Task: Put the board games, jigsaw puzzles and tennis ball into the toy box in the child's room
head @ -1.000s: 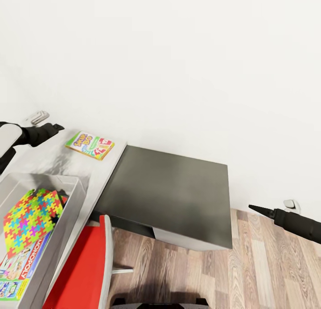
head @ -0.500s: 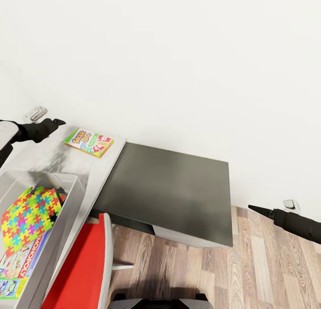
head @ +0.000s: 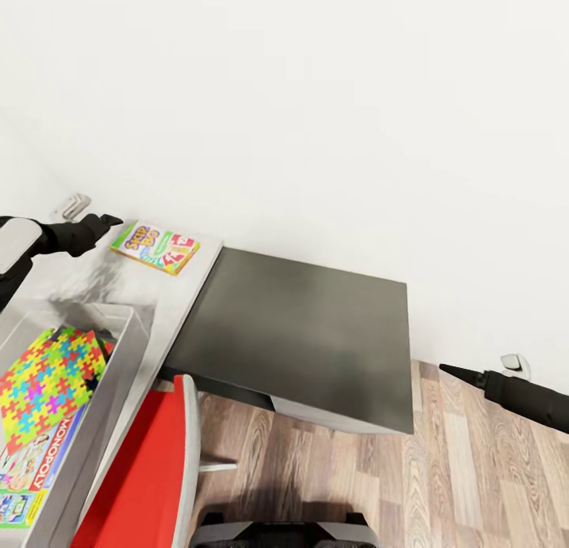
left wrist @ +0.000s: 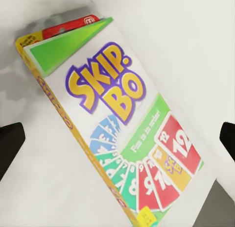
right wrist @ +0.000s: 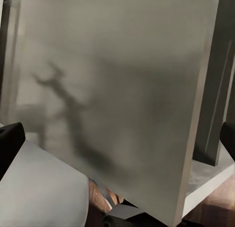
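Grey toy box (head: 130,339) at your far left holds a jigsaw puzzle (head: 47,372) and Monopoly game (head: 35,453). Your left gripper (head: 109,220), jaws spread, hovers just beside the Skip-Bo game (head: 156,246) on the table (head: 170,295). Your right gripper (head: 454,370) hangs over the wooden floor (head: 474,485), jaws spread.

A child's room at home: a Skip-Bo game (head: 155,247) on a desk (head: 170,295), a toy box (head: 118,358), wood-plank floor (head: 474,469), red chair (head: 146,477).

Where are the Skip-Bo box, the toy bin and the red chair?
Skip-Bo box (head: 155,247), head view, middle of its lid.
Toy bin (head: 133,335), head view, right wall.
Red chair (head: 134,485), head view, seat.
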### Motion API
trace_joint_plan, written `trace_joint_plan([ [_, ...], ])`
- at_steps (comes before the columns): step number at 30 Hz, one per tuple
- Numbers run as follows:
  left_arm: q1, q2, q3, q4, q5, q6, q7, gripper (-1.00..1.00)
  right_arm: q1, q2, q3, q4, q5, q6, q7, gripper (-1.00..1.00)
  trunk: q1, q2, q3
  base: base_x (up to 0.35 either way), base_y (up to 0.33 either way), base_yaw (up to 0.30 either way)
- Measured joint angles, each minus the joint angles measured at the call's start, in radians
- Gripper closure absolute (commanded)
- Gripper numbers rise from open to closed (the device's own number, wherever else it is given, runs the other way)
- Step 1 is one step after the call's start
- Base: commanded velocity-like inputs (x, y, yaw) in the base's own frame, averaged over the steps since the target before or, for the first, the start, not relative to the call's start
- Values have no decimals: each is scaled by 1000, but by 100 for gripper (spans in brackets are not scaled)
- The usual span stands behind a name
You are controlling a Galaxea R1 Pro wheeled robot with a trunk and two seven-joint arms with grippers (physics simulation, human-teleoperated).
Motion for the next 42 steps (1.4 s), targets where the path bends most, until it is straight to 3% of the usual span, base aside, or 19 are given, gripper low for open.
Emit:
trace_joint_plan([
  [14,-6,-16,0,15,0,-1,-4,-100,0,0,0,0,-1,-1,0,-100,0,0,-23,0,0,0],
  [22,-15,-42,1,21,-1,-4,-5,-100,0,1,2,0,-1,-1,1,-100,0,0,-36,0,0,0],
  [34,-149,-63,2,23,-2,-6,-4,-100,0,1,2,0,-2,-1,22,-100,0,0,-55,0,0,0],
  [42,-198,-78,1,12,-2,-5,-3,-100,0,1,2,0,-1,-1,51,-100,0,0,-68,0,0,0],
])
